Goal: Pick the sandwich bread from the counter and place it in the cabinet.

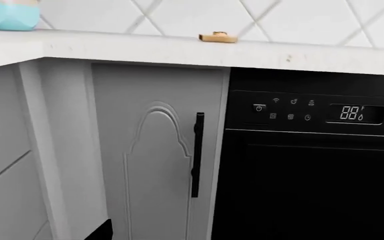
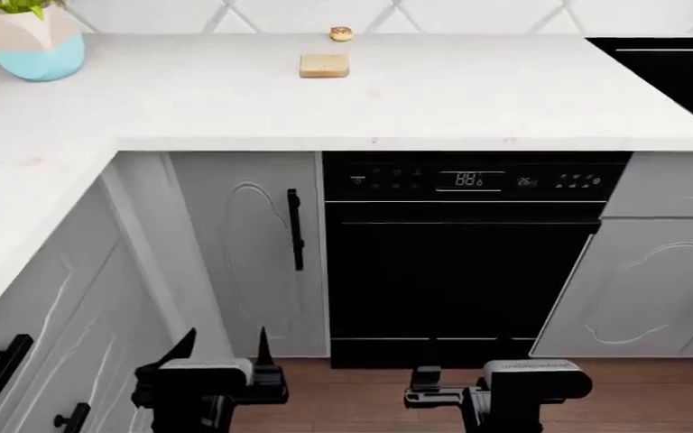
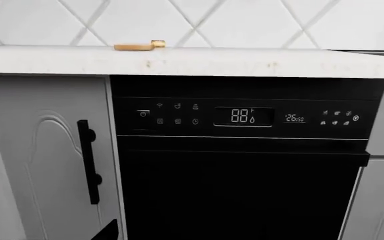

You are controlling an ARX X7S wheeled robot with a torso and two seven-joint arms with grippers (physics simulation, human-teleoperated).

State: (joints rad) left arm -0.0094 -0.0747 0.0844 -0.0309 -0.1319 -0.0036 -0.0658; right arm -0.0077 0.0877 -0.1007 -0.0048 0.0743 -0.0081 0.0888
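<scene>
Both arms low, down in front of the lower cabinets. Nothing held.

Left gripper (image 2: 224,347): jaws spread, empty. Right gripper (image 2: 429,386): only dark finger shapes show at its side; cannot tell whether spread or pressed together. No bread near it either way.

Sandwich bread (image 2: 324,65) lies flat on the counter (image 2: 467,99), well above and well beyond both grippers, far back near the tiled wall (image 2: 467,13). A small donut (image 2: 340,34) sits just behind it, apart from it. From the left wrist the bread (image 1: 218,37) shows edge-on at the counter's back.

Potted plant (image 2: 33,41) stands far off to the left gripper's outer side, on the counter corner. Dishwasher (image 2: 461,262) faces the right gripper; a cabinet door (image 2: 256,253) with a black handle (image 2: 295,228) faces the left.

Step in hand, as judged: approach, pick not yet begun.

Next move calls for raising an arm above counter height and reaching far forward over the bread with jaws spread, keeping clear of the donut. Cabinet doors in view are closed; none will need opening.
</scene>
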